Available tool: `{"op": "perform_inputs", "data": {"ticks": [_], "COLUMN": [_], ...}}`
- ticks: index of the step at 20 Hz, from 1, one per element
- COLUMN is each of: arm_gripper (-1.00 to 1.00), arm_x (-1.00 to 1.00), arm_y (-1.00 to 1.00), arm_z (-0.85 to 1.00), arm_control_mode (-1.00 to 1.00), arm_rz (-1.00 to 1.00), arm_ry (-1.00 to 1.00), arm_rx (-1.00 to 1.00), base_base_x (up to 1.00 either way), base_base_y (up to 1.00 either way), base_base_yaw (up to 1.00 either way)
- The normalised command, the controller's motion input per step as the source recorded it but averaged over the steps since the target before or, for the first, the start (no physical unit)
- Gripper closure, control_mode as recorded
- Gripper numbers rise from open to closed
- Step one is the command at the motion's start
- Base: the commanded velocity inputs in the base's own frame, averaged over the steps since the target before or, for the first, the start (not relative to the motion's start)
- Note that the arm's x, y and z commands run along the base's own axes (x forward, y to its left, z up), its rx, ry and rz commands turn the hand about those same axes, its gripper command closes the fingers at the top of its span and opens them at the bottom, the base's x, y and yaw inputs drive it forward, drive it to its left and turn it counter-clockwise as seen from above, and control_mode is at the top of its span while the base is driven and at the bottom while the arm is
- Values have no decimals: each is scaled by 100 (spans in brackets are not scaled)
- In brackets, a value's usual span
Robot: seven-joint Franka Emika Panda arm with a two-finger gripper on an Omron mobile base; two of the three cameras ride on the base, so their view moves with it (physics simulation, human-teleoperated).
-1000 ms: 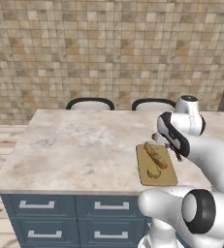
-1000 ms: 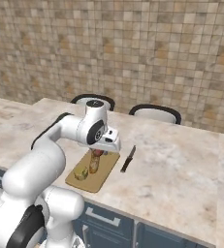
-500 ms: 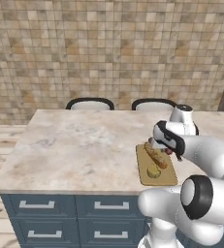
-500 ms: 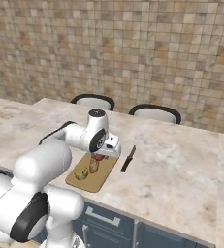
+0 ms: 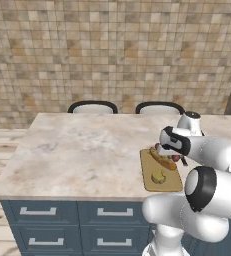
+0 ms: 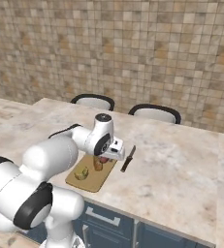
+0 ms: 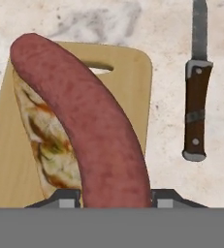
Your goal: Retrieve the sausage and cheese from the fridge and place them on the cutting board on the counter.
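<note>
1. My gripper [image 7: 114,198] hangs low over the cutting board [image 7: 128,72], its jaws clamped on the sausage [image 7: 89,126].
2. The cheese [image 5: 159,177] sits on the board's near half, on the counter [image 5: 87,150].
3. Beneath the sausage lies a mottled bread-like piece [image 7: 40,140].
4. A brown-handled knife [image 7: 197,109] rests beside the board.

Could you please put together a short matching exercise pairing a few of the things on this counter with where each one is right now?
Things:
1. sausage
2. cheese
3. knife
4. cutting board

Places:
a. on the bare stone top, beside the board
b. between the pincer's fingers, over the board
c. on the near end of the board
d. flat on the counter, under the food

Pairs: 1-b, 2-c, 3-a, 4-d
</note>
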Motion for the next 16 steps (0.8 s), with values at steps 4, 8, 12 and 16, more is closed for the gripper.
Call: {"op": "perform_inputs", "data": {"ticks": [4, 8, 12, 16], "arm_gripper": [-100, -100, -100, -100], "arm_x": [-9, -36, -15, 0], "arm_y": [17, 39, 37, 19], "arm_z": [-36, -37, -4, 27], "arm_control_mode": [-100, -100, -100, -100], "arm_rz": [0, 0, 0, 0], "arm_ry": [-5, -6, -10, -15], "arm_rx": [0, 0, 0, 1], "base_base_x": [0, 0, 0, 0], "base_base_y": [0, 0, 0, 0], "base_base_yaw": [0, 0, 0, 0]}}
